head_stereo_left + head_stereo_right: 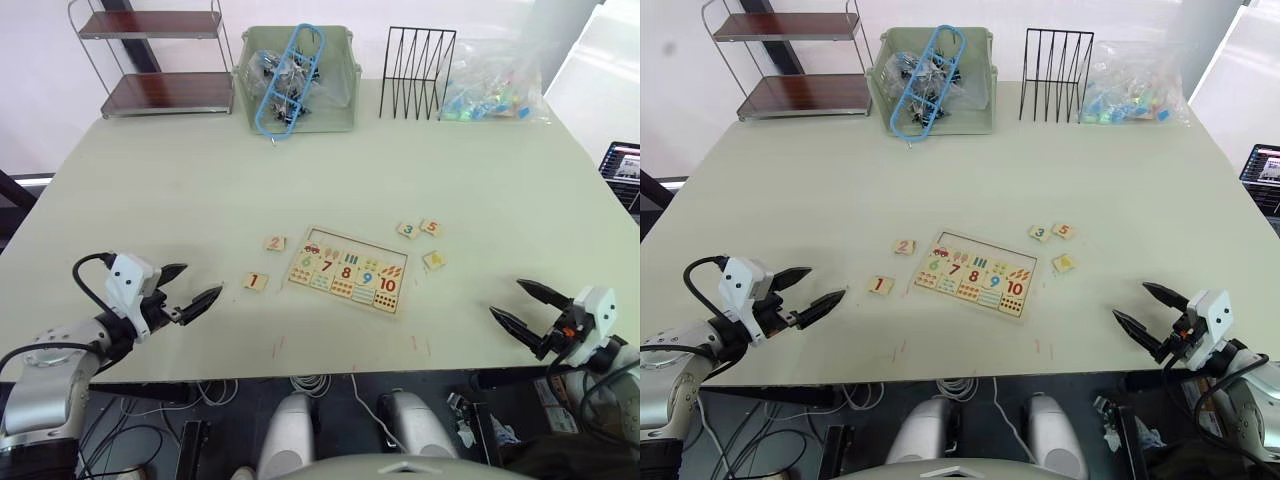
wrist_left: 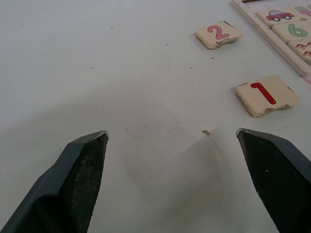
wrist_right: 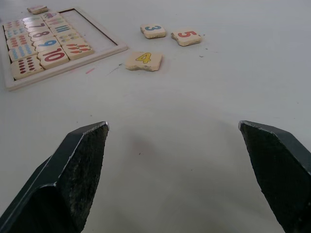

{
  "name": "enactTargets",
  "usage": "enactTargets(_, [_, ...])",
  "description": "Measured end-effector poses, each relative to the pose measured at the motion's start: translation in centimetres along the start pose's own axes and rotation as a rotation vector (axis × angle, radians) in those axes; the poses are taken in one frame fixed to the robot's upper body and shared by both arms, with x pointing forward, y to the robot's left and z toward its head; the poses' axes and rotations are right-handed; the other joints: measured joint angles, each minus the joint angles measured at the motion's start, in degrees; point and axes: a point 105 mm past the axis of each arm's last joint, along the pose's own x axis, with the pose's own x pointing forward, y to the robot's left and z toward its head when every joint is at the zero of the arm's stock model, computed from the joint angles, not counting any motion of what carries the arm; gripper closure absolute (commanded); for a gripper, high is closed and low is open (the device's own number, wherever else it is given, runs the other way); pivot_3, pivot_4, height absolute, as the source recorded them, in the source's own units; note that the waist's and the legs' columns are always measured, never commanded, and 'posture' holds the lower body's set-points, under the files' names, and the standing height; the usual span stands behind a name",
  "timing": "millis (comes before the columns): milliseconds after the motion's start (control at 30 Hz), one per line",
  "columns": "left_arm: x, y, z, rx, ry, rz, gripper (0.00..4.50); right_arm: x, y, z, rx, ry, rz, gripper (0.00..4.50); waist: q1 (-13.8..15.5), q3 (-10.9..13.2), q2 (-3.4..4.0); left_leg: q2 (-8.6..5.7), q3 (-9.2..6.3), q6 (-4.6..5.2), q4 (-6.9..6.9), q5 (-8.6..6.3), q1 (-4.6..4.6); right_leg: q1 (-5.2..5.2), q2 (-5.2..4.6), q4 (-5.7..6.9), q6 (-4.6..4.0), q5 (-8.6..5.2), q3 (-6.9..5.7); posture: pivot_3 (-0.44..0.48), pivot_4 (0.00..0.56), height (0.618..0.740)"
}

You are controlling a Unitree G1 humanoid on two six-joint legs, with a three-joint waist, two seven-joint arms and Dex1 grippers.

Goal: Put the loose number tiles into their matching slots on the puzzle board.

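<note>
The left gripper [image 1: 192,284] hangs low over the near left part of the pale worktop [image 1: 200,190], its two black fingers [image 2: 82,167] spread wide apart with nothing between them; the right gripper [image 1: 526,306] sits the same way at the near right edge, fingers [image 3: 73,165] well apart and empty. Just ahead of the left fingers, slightly toward the robot's right, lies the tile 1 [image 2: 266,94], flat on the worktop, and a little farther out the tile 2 [image 2: 218,34], both loose and close to the left end of the puzzle board [image 1: 347,269]. The board lies between the two grippers, farther out than either, with one row filled by 6 to 10 and the row just beyond it showing the red car and other counting pictures. Ahead of the right fingers, the tile 4 [image 3: 143,60] rests just beside the board's right end, and beyond it the tile 3 [image 3: 153,30] and the tile 5 [image 3: 187,36] lie side by side. At the far edge stand a two-tier shelf [image 1: 160,60], a green bin [image 1: 297,80] and a black wire rack [image 1: 417,72].
</note>
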Motion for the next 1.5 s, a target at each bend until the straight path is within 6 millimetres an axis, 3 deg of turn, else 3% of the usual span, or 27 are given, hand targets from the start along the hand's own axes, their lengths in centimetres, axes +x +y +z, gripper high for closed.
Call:
enactTargets(233, [0.2,-0.2,0.2,-0.001,-0.023,-0.004,0.03,-0.4,0.0,-0.9,0.015,-0.018,0.019,0.0,0.03,0.01,0.01,0.0,0.01,0.0,0.0,0.0,0.0,0.0,0.02,-0.01,0.0,0.0,0.01,0.0,0.15,0.74])
enactTargets(767, [0.1,-0.9,-0.1,-0.031,-0.041,-0.019,0.03,-0.2,-0.2,-0.5,-0.023,-0.047,0.03,0.0,-0.01,0.01,0.02,0.01,0.04,0.0,0.0,0.0,0.02,0.0,0.04,0.01,0.0,0.01,0.05,0.0,0.15,0.74])
enactTargets(1133, [-1.0,-1.7,-0.8,-0.061,-0.053,-0.017,0.03,0.9,0.1,1.3,-0.053,-0.093,0.073,0.0,-0.04,0.01,0.03,0.06,0.07,0.0,0.0,0.0,0.03,0.0,0.05,0.0,0.0,0.01,0.05,0.0,0.15,0.74])
enactTargets(1500, [-2.3,-3.1,-0.9,-0.041,-0.06,-0.158,0.03,2.6,2.7,4.0,-0.034,-0.162,0.27,0.0,-0.02,0.01,0.04,0.12,0.09,0.0,0.02,0.0,0.04,0.0,0.07,0.0,-0.01,0.01,0.04,0.0,0.15,0.74])
